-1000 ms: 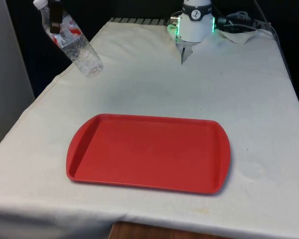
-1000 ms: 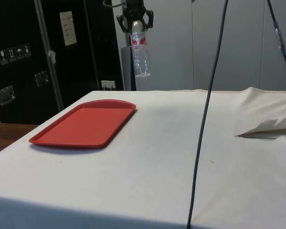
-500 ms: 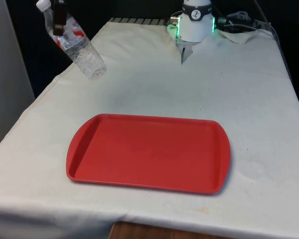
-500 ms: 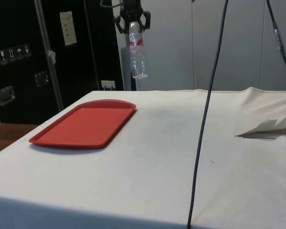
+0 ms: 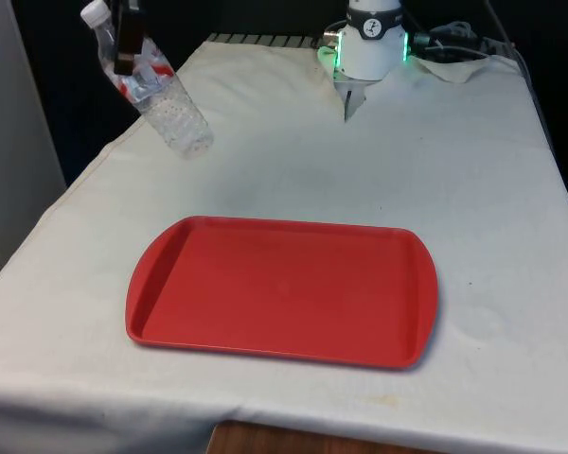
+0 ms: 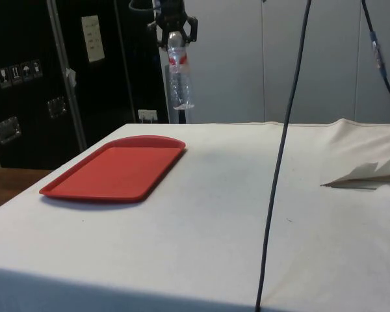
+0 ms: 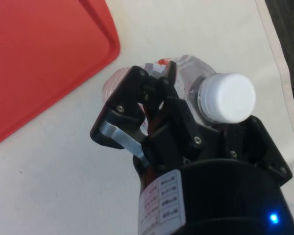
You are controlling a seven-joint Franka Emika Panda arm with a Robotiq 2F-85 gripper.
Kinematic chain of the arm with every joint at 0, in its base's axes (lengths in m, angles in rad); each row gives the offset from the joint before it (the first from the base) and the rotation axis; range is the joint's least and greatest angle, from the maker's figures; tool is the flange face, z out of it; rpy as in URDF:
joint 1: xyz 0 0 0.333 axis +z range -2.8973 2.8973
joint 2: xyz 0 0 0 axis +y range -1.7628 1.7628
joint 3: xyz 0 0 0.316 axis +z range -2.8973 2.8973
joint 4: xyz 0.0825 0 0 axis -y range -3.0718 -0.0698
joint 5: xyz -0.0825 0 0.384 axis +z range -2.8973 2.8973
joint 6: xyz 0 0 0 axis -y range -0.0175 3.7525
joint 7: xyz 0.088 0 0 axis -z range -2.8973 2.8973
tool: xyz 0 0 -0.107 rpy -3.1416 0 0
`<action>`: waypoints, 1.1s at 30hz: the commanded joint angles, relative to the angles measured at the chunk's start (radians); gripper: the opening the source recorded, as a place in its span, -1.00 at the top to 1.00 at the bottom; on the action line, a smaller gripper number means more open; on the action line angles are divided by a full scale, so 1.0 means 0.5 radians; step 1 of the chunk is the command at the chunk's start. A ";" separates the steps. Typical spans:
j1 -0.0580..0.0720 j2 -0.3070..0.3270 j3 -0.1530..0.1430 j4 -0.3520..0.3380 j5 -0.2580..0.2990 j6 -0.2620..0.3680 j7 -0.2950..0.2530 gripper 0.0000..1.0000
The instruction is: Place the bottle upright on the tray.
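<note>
The hand (image 5: 128,36) is up high off the desk (image 5: 293,161), fingers clamped on the neck end of the bottle (image 5: 156,95), and the bottle hangs in the air below it. It's a clear plastic bottle with a white cap (image 5: 94,12) and a red label (image 5: 142,68). In the front view it tilts, cap above and just beside the hand, base slanting down and away towards the tray's side. In the side view the bottle (image 6: 177,78) hangs close to straight down from the hand (image 6: 172,27), base clear of the white cloth.

From the wrist, the cap (image 7: 227,97) sits right against the black fingers (image 7: 122,115), the bottle's body (image 7: 186,71) runs down past them, and the desk's cloth lies far beneath.

Now the tray (image 5: 282,289): red, flat on the desk, lower than the hand and off to one side of it, nearer the front edge. In the side view the tray (image 6: 114,169) lies well below the bottle's base. A corner of the tray (image 7: 44,54) shows past the fingers in the wrist view, beside the bottle, not under it.
</note>
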 commanded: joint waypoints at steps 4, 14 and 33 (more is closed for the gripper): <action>0.022 -0.010 0.020 -0.004 -0.032 0.032 0.024 0.37; 0.024 -0.008 0.082 0.014 -0.086 0.048 0.050 0.37; 0.006 0.000 0.198 0.036 -0.136 0.146 0.054 0.37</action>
